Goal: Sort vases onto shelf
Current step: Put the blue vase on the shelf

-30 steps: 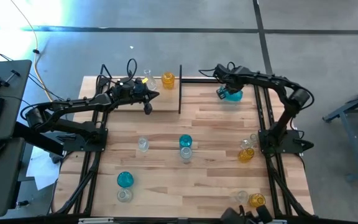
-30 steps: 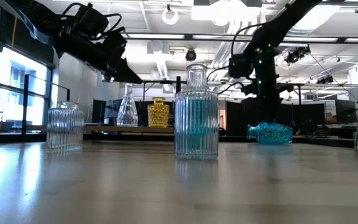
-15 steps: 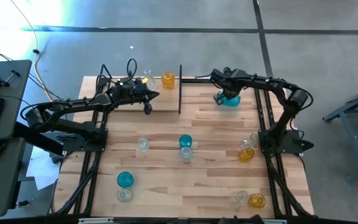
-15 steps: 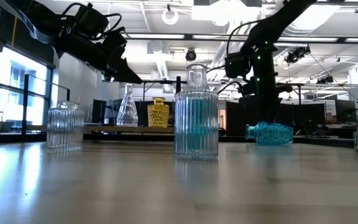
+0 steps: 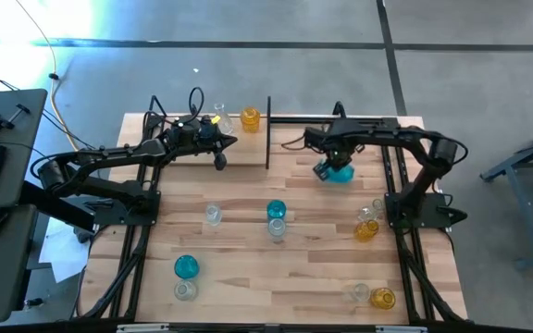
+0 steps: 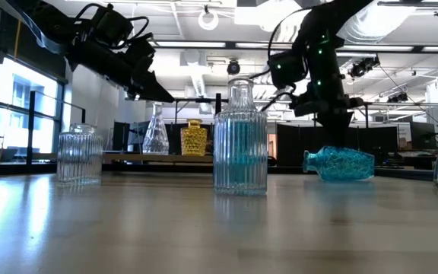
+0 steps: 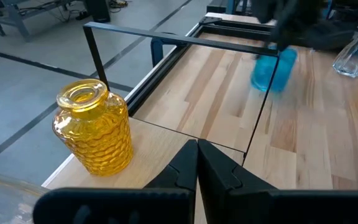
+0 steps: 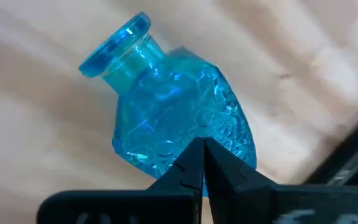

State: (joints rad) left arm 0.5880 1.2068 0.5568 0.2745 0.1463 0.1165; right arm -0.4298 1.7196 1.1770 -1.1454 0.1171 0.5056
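Note:
A teal vase (image 5: 340,172) lies on its side on the table near the far right; its neck (image 6: 309,160) points toward the table's left. My right gripper (image 8: 202,144) is shut and stands over the vase's body. My left gripper (image 7: 197,147) is shut and empty. It hovers above the shelf (image 7: 166,140), a light plank on a black frame. An amber vase (image 7: 95,127) and a clear vase (image 6: 156,131) stand upright on that plank. Several more teal, amber and clear vases stand on the table. My right gripper has its shut fingertips (image 8: 194,158) against the bulbous body (image 8: 179,127) of the teal vase, coming from above and slanting down. It does not pinch the vase. The vase lies on its side with its body on the table (image 6: 341,166).
A teal ribbed bottle (image 6: 240,141) and a clear one (image 5: 277,229) stand mid-table, with a clear vase (image 5: 213,215) to their left. Teal and clear vases (image 5: 185,268) are near-left; amber and clear ones (image 5: 366,228) at the right edge. A black shelf post (image 5: 268,134) rises mid-far.
My right gripper has moved toward the table's near edge and a little left, staying shut. The teal vase, on its side, has slid along the table with it, away from the far edge.

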